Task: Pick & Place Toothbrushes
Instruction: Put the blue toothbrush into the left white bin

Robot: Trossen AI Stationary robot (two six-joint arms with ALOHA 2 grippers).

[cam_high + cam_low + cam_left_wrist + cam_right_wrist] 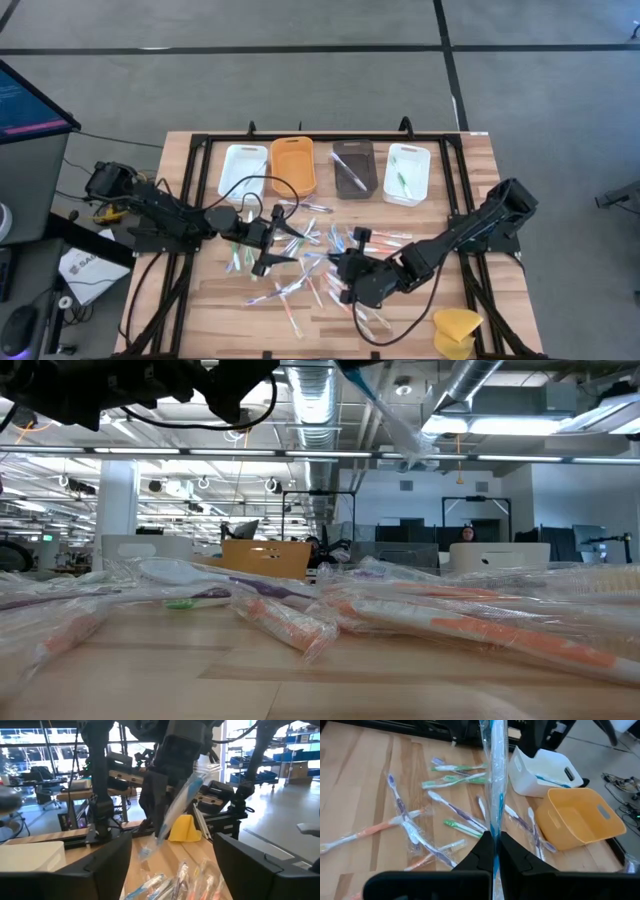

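Note:
Many wrapped toothbrushes [300,288] lie scattered on the wooden table [200,320]. My right gripper [495,851], over the table's middle [345,270], is shut on a blue toothbrush in a clear wrapper [493,780]. That toothbrush also shows in the left wrist view [182,800] and high up in the low view [400,420]. My left gripper [175,870] stands open just to its left [275,245]. It faces the held toothbrush with its fingers wide on either side and touches nothing. My right gripper pinches the wrapped blue toothbrush between its two fingers near the brush's lower end [494,836]. The fingers [156,810] slant down from the table's right. The brush stands tilted, most of it rising above the fingers, and its lower tip [145,853] is clear of the table.
Along the far edge stand a white tray [243,170], an orange tray [293,165], a brown tray [352,168] and a second white tray [407,172]. A yellow sponge-like lump [457,330] lies at the near right. Black frame rails [185,270] run along both sides.

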